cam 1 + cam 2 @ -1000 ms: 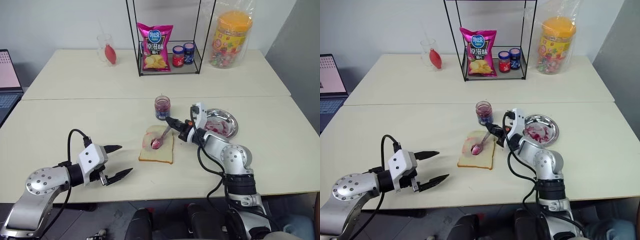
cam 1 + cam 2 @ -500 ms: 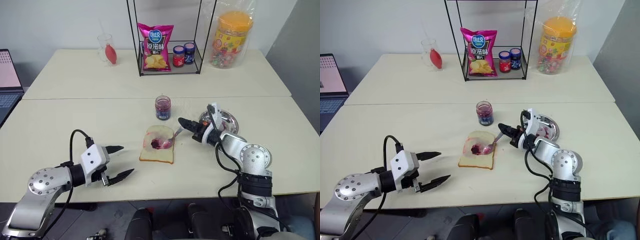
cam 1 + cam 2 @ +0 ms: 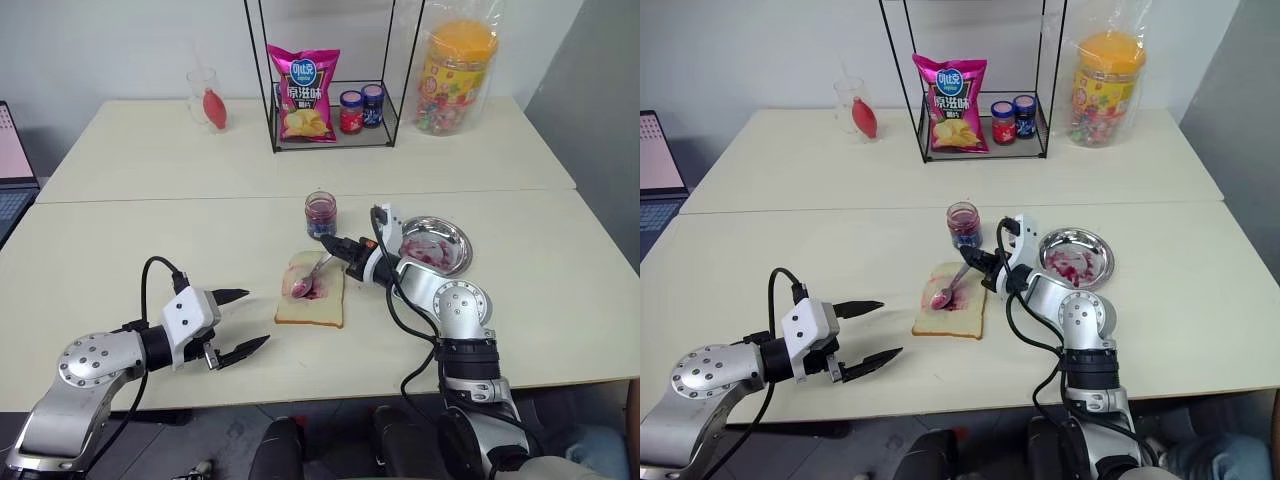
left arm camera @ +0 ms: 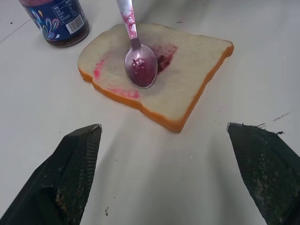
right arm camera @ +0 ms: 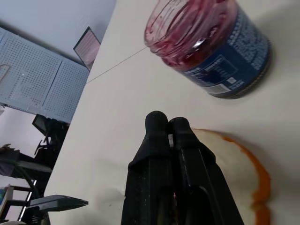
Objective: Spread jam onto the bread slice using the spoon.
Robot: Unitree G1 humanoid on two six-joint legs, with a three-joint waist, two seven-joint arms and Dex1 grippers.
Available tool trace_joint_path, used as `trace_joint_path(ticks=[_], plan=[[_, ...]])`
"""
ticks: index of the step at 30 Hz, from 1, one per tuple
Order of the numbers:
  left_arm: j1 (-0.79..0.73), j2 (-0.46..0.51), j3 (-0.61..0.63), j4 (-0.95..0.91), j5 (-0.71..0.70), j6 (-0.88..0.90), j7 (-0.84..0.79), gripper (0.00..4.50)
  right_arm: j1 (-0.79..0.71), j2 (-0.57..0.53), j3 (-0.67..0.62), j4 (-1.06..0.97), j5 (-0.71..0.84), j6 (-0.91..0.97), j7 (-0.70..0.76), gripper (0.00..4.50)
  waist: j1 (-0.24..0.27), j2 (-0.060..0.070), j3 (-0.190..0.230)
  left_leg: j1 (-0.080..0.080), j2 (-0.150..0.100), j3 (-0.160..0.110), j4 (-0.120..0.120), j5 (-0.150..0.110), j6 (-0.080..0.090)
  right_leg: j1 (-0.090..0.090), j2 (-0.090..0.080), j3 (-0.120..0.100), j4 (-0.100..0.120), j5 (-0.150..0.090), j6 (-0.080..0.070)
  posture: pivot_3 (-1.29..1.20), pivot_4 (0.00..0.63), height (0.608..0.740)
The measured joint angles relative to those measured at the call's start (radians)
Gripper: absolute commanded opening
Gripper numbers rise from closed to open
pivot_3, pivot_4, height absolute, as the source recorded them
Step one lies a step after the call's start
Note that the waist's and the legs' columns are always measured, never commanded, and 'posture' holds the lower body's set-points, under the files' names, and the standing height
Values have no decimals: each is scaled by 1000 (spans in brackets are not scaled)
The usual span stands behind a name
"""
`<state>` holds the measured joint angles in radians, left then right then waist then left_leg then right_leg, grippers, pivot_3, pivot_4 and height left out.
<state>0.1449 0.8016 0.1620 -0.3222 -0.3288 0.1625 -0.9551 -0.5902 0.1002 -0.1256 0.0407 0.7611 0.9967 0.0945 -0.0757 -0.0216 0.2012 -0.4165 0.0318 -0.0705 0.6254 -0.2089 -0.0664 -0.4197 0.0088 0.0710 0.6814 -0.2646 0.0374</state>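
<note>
- Right gripper (image 3: 332, 243) clamped shut on spoon (image 4: 139, 65) handle; bowl resting on bread (image 4: 187, 89), jam-coated.
- Left gripper (image 3: 236, 322) spread wide, holding nothing, near left of bread.
- Spreading step under way, judged; next calls for dragging bowl across bare right half of slice.
- Jam jar (image 3: 320, 215) just beyond bread; steel plate (image 3: 452, 248) to right.
- Nothing blocking the stroke.
</note>
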Motion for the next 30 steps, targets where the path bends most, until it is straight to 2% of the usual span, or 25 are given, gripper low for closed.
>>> trace_joint_path(ticks=[12, 19, 30], plan=[[-1, -2, -5, -4, 0, 3, 3, 4500, -14, -117, -30, 17, -14, -38, 56, 6, 3, 0, 0, 0, 0, 0, 1, 0, 0, 1, 0, 0, 0, 0, 0, 0, 150, 740], [-11, -3, -8, -5, -6, 19, 3, 4500, -14, -143, -100, -95, 20, -5, 6, 6, 4, 0, 0, 0, 0, 0, 1, 0, 0, 0, 0, 0, 0, 0, 1, 0, 150, 740], [-59, 17, 0, -94, -77, 108, -13, 4500, -6, -193, -120, -245, 96, 11, 14, 6, 3, 0, 0, -1, 0, 0, 1, 0, 0, 0, 0, 0, 0, 0, 1, 0, 150, 740]])
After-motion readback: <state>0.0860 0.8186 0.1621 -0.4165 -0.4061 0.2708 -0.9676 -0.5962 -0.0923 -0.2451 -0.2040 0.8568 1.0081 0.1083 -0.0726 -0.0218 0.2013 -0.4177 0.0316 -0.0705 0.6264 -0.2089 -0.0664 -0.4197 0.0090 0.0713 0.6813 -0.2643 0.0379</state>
